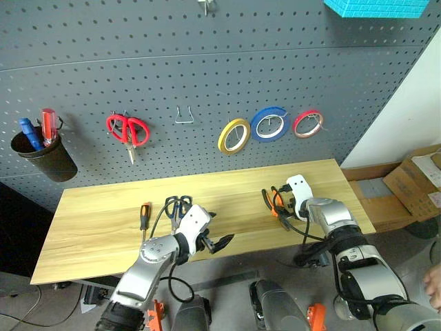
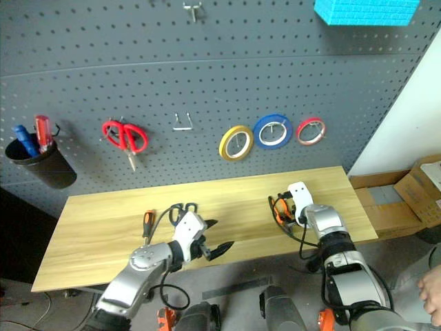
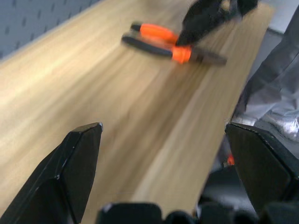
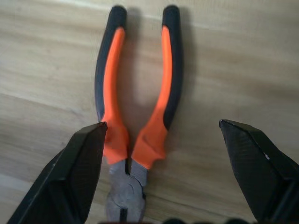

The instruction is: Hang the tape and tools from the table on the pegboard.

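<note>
The orange-and-black pliers [image 4: 138, 112] lie flat on the right part of the light wood table [image 1: 103, 227]. My right gripper [image 4: 162, 125] hangs just above them, open, one finger on either side of the pliers' joint. My left gripper [image 1: 217, 241] is open and empty over the table's front edge, pointing toward the pliers [image 3: 173, 46]. Behind its wrist lie the blue-handled scissors [image 1: 178, 205], partly hidden by the arm. The small orange-and-black screwdriver [image 1: 144, 217] lies to their left. The blue tape [image 1: 269, 124] hangs on a hook of the dark grey pegboard [image 1: 207, 69].
Also on the pegboard are red scissors [image 1: 128, 129], an empty hook [image 1: 183, 116], a yellow roll [image 1: 234, 136], a thin red roll [image 1: 307, 123] and a black cup [image 1: 43, 155] holding blue and red screwdrivers. Cardboard boxes [image 1: 413, 183] stand right of the table. A person's hand [image 1: 434, 283] shows at the lower right.
</note>
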{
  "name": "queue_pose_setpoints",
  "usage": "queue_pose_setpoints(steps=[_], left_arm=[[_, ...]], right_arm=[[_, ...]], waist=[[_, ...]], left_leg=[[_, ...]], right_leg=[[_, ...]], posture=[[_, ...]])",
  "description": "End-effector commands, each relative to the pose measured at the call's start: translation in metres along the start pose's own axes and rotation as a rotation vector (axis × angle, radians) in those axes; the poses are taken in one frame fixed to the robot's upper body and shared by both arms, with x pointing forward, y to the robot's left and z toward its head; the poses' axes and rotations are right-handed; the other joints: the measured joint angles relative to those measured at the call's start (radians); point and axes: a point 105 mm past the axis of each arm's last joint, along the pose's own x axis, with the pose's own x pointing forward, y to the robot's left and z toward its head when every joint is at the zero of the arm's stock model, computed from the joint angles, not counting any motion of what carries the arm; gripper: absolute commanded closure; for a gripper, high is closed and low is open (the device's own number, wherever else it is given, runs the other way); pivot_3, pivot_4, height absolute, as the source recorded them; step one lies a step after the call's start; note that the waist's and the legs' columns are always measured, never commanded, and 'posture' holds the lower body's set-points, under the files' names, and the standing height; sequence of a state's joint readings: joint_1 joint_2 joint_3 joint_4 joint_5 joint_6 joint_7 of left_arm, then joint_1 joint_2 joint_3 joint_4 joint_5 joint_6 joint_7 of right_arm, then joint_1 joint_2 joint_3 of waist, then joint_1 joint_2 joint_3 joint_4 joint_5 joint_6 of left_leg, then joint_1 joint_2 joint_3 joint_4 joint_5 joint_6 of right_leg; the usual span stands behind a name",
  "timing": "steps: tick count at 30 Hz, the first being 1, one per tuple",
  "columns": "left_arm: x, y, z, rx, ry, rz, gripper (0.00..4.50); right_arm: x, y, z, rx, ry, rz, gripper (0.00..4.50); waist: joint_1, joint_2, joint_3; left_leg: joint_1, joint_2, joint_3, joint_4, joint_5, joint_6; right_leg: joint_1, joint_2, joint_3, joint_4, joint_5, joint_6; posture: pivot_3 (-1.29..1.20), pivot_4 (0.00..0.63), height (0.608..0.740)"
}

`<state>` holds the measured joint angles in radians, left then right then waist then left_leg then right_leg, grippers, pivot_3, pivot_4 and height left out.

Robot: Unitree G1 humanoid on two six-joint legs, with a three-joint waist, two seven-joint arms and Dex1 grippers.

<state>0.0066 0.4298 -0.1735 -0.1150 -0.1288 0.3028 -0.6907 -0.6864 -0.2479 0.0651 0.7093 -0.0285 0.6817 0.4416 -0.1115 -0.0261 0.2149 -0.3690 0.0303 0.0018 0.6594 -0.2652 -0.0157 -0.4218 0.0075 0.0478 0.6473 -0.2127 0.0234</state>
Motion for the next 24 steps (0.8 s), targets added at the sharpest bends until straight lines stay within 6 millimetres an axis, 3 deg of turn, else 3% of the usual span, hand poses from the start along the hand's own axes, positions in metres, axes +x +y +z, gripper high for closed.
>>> queue_pose_setpoints(steps=[1,12,17,24], left_arm=[[-0.014,0.004,0.010,0.011,-0.033,0.026,0.00],[-0.019,0.006,0.012,-0.019,-0.037,0.067,0.00],[-0.020,0.006,0.012,-0.025,-0.035,0.077,0.00],[-0.022,0.006,0.014,-0.026,-0.038,0.079,0.00]], right_arm=[[0.002,-0.002,0.012,-0.020,-0.022,-0.004,0.56],[0.010,0.004,0.025,-0.025,-0.016,0.004,0.56],[0.012,0.003,0.022,-0.021,0.002,-0.007,0.56],[0.014,-0.002,0.015,-0.050,0.028,-0.033,0.56]], waist=[[0.003,0.000,0.005],[0.026,-0.001,0.025],[0.030,0.000,0.028],[0.031,0.000,0.028]], left_leg=[[0.000,0.000,0.000,0.000,0.000,0.000],[-0.002,0.001,0.000,0.000,0.000,0.000],[-0.015,0.000,0.000,0.001,0.000,0.000],[-0.017,0.001,0.000,0.000,0.000,0.000]], right_leg=[[0.000,0.000,0.000,0.000,0.000,0.000],[-0.002,0.000,-0.001,-0.001,0.000,0.000],[-0.014,0.000,-0.001,-0.001,0.001,0.001],[-0.016,-0.001,-0.001,-0.001,0.000,0.001]], posture=[[-0.02,0.241,0.740],[0.01,0.257,0.740],[0.02,0.266,0.740],[0.02,0.263,0.740]])
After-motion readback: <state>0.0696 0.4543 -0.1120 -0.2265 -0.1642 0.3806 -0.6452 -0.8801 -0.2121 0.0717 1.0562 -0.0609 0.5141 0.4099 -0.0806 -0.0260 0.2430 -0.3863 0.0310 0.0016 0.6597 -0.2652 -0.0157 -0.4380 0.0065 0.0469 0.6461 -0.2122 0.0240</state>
